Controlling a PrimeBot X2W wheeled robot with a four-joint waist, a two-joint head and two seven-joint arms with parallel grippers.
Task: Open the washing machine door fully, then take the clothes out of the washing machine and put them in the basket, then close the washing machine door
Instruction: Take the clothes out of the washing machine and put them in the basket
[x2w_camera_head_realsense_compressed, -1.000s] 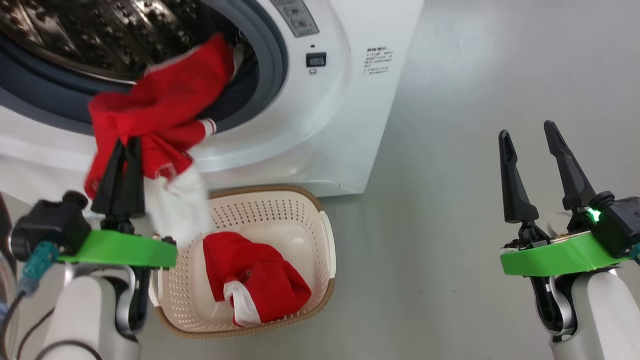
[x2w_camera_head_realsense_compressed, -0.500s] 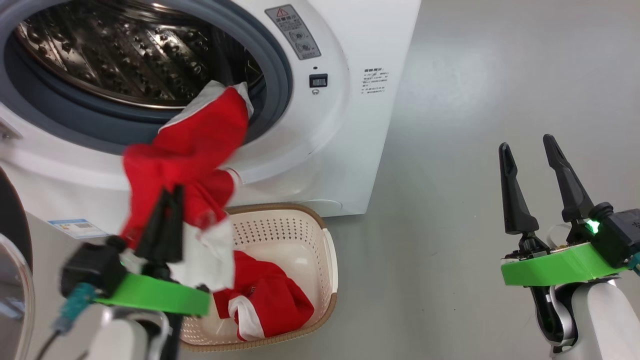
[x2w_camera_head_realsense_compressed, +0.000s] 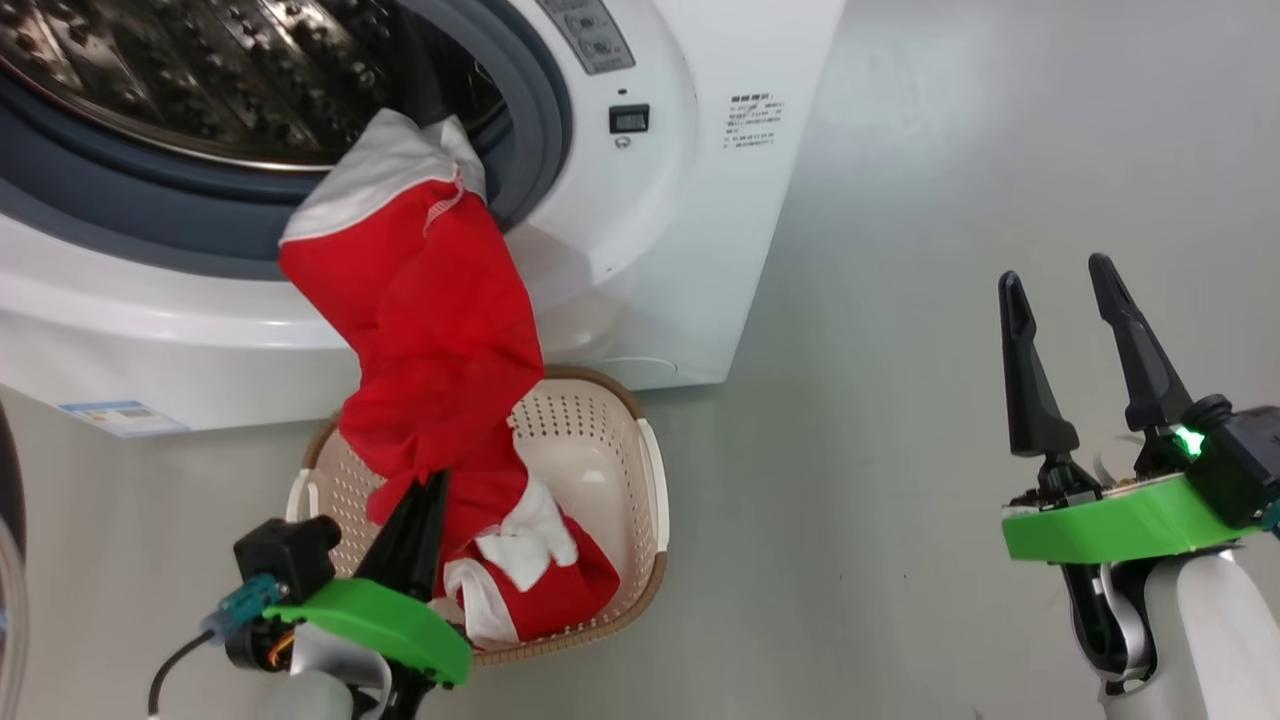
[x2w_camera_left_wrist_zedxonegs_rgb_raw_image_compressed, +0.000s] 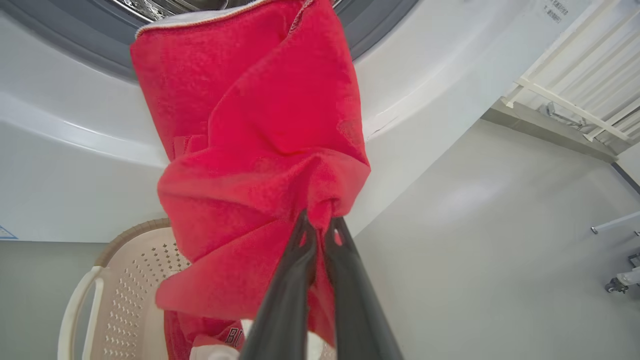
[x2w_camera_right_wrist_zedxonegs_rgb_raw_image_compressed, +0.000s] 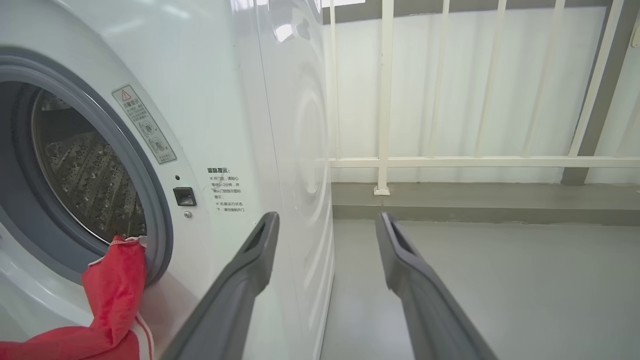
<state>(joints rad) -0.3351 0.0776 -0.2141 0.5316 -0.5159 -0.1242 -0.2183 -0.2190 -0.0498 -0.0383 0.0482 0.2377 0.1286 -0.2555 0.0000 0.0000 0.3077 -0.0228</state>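
The washing machine (x2w_camera_head_realsense_compressed: 660, 230) stands open at the upper left, its steel drum (x2w_camera_head_realsense_compressed: 200, 70) showing. A red garment with white trim (x2w_camera_head_realsense_compressed: 430, 310) hangs stretched from the drum's lip down over the basket (x2w_camera_head_realsense_compressed: 645, 470). My left gripper (x2w_camera_head_realsense_compressed: 428, 488) is shut on its lower end, just above the basket; the left wrist view shows the fingers pinching the red cloth (x2w_camera_left_wrist_zedxonegs_rgb_raw_image_compressed: 260, 150) at my left gripper (x2w_camera_left_wrist_zedxonegs_rgb_raw_image_compressed: 320, 225). Another red and white garment (x2w_camera_head_realsense_compressed: 570, 590) lies in the basket. A dark sliver of the washing machine door (x2w_camera_head_realsense_compressed: 6, 470) shows at the left edge. My right gripper (x2w_camera_head_realsense_compressed: 1055, 272) is open and holds nothing.
Grey floor (x2w_camera_head_realsense_compressed: 900, 400) spreads to the right of the machine and basket. In the right wrist view, the machine's side (x2w_camera_right_wrist_zedxonegs_rgb_raw_image_compressed: 295, 125) is close on the left of my right gripper (x2w_camera_right_wrist_zedxonegs_rgb_raw_image_compressed: 327, 220), and a white railing (x2w_camera_right_wrist_zedxonegs_rgb_raw_image_compressed: 385, 100) stands behind a low step.
My left gripper has drawn the red garment down and back from the drum opening to just above the basket. The head camera has shifted. The right arm has stayed put.
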